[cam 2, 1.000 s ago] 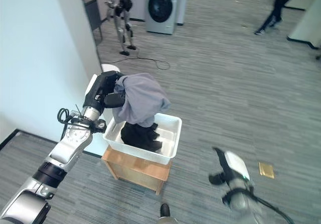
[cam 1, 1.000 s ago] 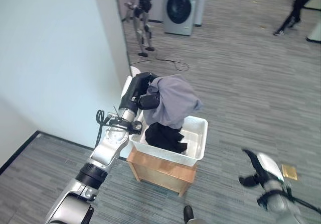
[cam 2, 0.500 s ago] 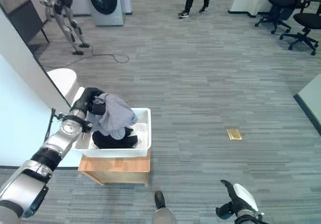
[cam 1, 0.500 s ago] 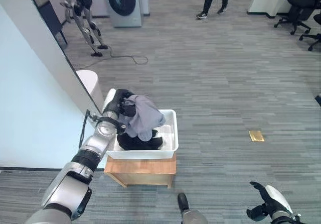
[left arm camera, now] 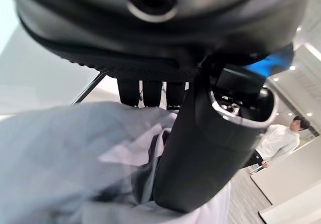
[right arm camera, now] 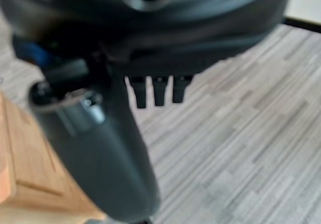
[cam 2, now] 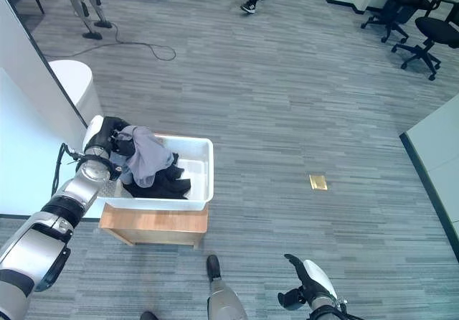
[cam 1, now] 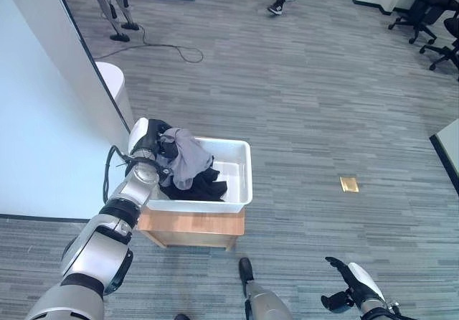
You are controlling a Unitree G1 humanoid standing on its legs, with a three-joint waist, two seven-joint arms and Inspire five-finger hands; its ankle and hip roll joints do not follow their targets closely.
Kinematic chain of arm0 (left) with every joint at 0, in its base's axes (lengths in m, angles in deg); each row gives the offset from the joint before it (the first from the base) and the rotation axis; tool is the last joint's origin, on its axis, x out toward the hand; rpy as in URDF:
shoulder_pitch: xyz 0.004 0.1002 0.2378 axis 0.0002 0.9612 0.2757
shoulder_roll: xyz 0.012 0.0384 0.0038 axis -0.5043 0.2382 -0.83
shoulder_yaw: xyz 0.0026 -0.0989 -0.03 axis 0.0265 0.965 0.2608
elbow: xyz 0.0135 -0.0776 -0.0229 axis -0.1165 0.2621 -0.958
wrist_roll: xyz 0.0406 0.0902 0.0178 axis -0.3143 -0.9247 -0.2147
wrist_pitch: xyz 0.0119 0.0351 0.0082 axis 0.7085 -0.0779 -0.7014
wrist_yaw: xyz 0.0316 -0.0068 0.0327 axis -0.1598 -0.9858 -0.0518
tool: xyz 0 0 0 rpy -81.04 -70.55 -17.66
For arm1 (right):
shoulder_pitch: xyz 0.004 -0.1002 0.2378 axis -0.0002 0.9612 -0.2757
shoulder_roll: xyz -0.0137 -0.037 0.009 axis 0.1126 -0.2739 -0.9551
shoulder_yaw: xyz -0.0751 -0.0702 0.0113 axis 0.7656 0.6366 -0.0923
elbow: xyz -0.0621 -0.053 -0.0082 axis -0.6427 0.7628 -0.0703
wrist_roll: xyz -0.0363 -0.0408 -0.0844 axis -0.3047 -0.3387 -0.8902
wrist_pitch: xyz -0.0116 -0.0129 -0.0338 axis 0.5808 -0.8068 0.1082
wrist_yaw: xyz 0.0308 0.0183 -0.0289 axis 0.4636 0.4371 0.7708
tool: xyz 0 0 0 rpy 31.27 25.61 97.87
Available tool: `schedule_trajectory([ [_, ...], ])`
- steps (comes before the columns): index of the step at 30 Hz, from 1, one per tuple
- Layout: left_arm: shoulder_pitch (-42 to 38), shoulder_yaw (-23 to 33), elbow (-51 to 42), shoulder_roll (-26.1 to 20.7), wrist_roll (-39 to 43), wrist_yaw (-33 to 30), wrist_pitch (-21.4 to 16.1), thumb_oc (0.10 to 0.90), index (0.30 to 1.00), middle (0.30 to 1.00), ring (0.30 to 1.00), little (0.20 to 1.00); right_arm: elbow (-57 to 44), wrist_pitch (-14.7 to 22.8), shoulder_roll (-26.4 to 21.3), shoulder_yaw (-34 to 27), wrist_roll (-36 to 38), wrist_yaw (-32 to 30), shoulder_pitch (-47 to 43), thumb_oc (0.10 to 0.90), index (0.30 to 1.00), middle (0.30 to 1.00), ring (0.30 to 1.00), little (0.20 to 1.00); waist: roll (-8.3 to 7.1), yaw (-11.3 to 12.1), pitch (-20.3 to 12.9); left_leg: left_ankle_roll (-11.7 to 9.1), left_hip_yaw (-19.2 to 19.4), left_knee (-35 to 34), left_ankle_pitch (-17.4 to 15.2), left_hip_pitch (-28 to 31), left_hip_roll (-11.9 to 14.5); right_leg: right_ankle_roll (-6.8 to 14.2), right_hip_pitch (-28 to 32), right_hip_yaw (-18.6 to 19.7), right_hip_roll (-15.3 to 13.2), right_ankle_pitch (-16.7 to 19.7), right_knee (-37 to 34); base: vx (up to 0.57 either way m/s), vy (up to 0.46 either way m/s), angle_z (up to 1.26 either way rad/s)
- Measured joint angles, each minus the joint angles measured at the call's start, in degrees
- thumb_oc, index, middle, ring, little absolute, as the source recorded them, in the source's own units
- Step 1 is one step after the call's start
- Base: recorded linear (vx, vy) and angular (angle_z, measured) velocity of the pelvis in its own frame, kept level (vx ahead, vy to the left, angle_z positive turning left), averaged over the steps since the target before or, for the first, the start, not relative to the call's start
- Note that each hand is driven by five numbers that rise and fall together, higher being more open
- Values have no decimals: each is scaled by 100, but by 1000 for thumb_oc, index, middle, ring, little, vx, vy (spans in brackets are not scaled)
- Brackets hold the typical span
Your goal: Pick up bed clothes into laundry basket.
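With the left hand (cam 1: 163,142) clutching the crumpled grey cloth (cam 1: 184,161) over the white plastic laundry basket's (cam 1: 242,184) left edge, centre-left, an early release might spill it outside; the right hand (cam 1: 351,291) hangs slack-fingered, lower right.

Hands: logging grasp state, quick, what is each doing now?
Left hand: shut on the grey garment over the white basket.
Right hand: open, holding nothing.
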Motion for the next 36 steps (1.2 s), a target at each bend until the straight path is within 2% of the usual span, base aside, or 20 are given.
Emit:
schedule_trajectory([
  [5,-8,-36,-112,357,-1,-7,-11,800,900,900,900,900,0,21,1,-1,167,1,-20,800,900,900,900,900,3,1,2,15,-15,-1,-6,33,-16,0,41,-20,-24,-2,-1,6,-17,2],
  [8,-11,-55,-299,399,-2,-7,-18,800,900,900,900,900,-1,22,1,-5,172,1,-47,800,900,900,900,900,7,-17,5,15,-17,-1,-7,60,-47,37,72,-26,-59,-86,-2,0,0,0],
  [10,-43,-79,-395,398,-4,-8,-24,800,900,900,900,900,-2,21,0,-18,185,1,-47,800,900,900,900,900,21,-18,11,14,-17,-1,-7,129,-83,-86,141,-32,-86,-214,-3,0,0,0],
  [13,-242,-280,-577,309,-89,-10,-43,800,900,900,900,900,-7,21,-7,-84,236,4,-76,800,900,900,900,900,182,-14,76,13,-19,-1,-8,227,-73,-29,246,-37,-78,-290,-5,0,0,0],
  [15,-431,-393,-687,162,-260,-11,-44,800,900,900,900,900,-11,22,-14,-83,269,9,-127,800,900,900,900,900,232,-22,79,12,-10,0,-8,267,-72,-81,282,-36,-72,-331,-5,23,-50,-1],
  [18,-502,-471,-1554,-94,-538,-10,-145,800,900,900,900,900,-117,18,-204,-100,282,12,-127,800,900,900,900,900,334,59,84,-1,-64,-1,-21,350,-17,-134,427,-181,-58,-322,-4,10,-72,13],
  [21,-445,-313,-2709,-208,-621,-85,-297,800,900,900,900,900,-680,-8,-636,-179,251,53,-123,800,900,900,900,900,458,205,84,-15,-343,1,-28,438,46,-196,723,-476,-53,-373,0,-2,-69,39],
  [22,-131,-20,-3300,-211,-623,-98,-356,800,900,900,900,900,-969,-21,-773,-207,203,50,-96,800,900,900,900,900,510,213,57,-22,-375,-1,-33,476,61,-201,774,-512,-40,-376,-2,10,-2,29],
  [24,405,222,-4240,-218,-635,-191,-655,800,900,900,900,900,-1403,100,-878,-418,95,-72,-143,800,900,900,900,900,565,410,32,-42,-518,-1,-28,576,125,-216,984,-651,-13,-381,1,-4,-14,39],
  [25,997,570,-4994,-235,-710,-137,-796,800,900,900,900,900,-1788,75,-885,-575,28,-86,-198,800,900,900,900,900,608,534,2,-36,-657,-1,-47,618,138,-233,1070,-785,-15,-410,-3,57,-5,40],
  [26,1357,728,-5314,-235,-747,-142,-893,800,900,900,900,900,-1946,145,-887,-653,6,-143,-201,800,900,900,900,900,617,558,-12,-48,-714,0,-49,627,140,-287,1132,-813,-24,-446,-2,56,11,61],
  [27,2320,1113,-5878,-303,-941,-46,-1132,800,900,900,900,900,-2436,159,-889,-815,-113,-149,-176,800,900,900,900,900,648,801,-70,-58,-942,-3,-84,633,143,-297,1269,-1005,-58,-539,-3,42,5,59],
  [28,2789,1280,-6131,-338,-994,-44,-1207,800,900,900,900,900,-2645,263,-882,-915,-168,-185,-93,800,900,900,900,900,660,836,-127,-103,-985,0,-52,653,147,-325,1301,-1029,-46,-566,-5,18,50,68],
  [29,3432,1466,-6246,-462,-1053,-18,-1227,800,900,900,900,900,-2759,365,-865,-895,-424,-292,-127,800,900,900,900,900,636,1088,-204,-136,-1115,0,-17,673,164,-291,1360,-1128,-48,-601,-5,-3,53,49],
  [30,4153,1788,-6267,-586,-1147,48,-1232,800,900,900,900,900,-2846,331,-856,-706,-792,-314,-421,800,900,900,900,900,586,1379,-254,-107,-1220,-3,-3,593,171,-273,1405,-1264,-70,-625,-4,-4,53,51],
  [31,4656,2057,-6264,-580,-1181,91,-1270,800,900,900,900,900,-3031,322,-861,-609,-1124,-331,-468,800,900,900,900,900,524,1486,-285,-81,-1330,-2,-12,551,172,-265,1426,-1365,-84,-644,-4,18,28,87],
  [32,5168,2235,-6158,-577,-1144,73,-1126,800,900,900,900,900,-3175,506,-841,-561,-1503,-416,-425,800,900,900,900,900,430,1609,-348,-85,-1554,0,73,464,158,-220,1478,-1534,-125,-694,-1,19,11,94],
  [34,5501,2455,-5953,-542,-1133,79,-1131,800,900,900,900,900,-3230,542,-841,-392,-1845,-424,-519,800,900,900,900,900,279,1826,-370,-60,-1852,6,101,341,124,-183,1537,-1777,-173,-725,5,39,11,97],
  [35,5756,2599,-5801,-557,-1119,66,-1093,800,900,900,900,900,-3228,621,-817,-284,-2031,-431,-546,800,900,900,900,900,147,2091,-411,-25,-2106,12,168,200,82,-160,1621,-1979,-242,-746,30,33,-2,112],
  [36,5943,2735,-5729,-530,-1077,26,-1097,800,900,900,900,900,-3255,655,-749,-241,-2170,-445,-562,800,900,900,900,900,40,2144,-432,16,-2290,16,175,128,45,-150,1630,-2031,-314,-815,157,9,-11,127],
])
